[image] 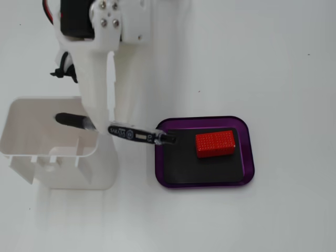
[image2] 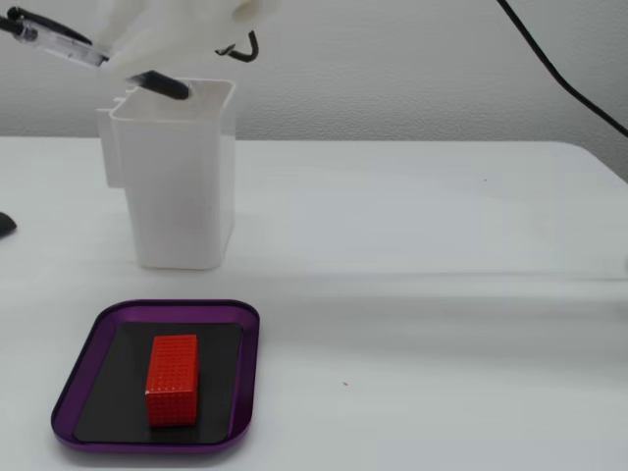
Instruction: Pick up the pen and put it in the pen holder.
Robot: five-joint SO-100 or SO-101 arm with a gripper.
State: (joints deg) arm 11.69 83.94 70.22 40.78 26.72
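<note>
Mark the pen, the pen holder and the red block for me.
pen (image: pixel 131 133), a fixed view, on its labelled barrel.
pen holder (image2: pixel 182 186), a fixed view, on its front wall.
red block (image: pixel 215 143), a fixed view, on its top face.

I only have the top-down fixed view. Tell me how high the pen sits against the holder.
Observer: In the side fixed view the pen hangs above the white holder, its dark end at the rim.
Operator: Give me its tilt.
Observer: It slopes down toward the holder's opening, far end higher.
Operator: Report the red block.
Observer: The red block rests inside the purple tray, in front of the holder, apart from it.
</note>
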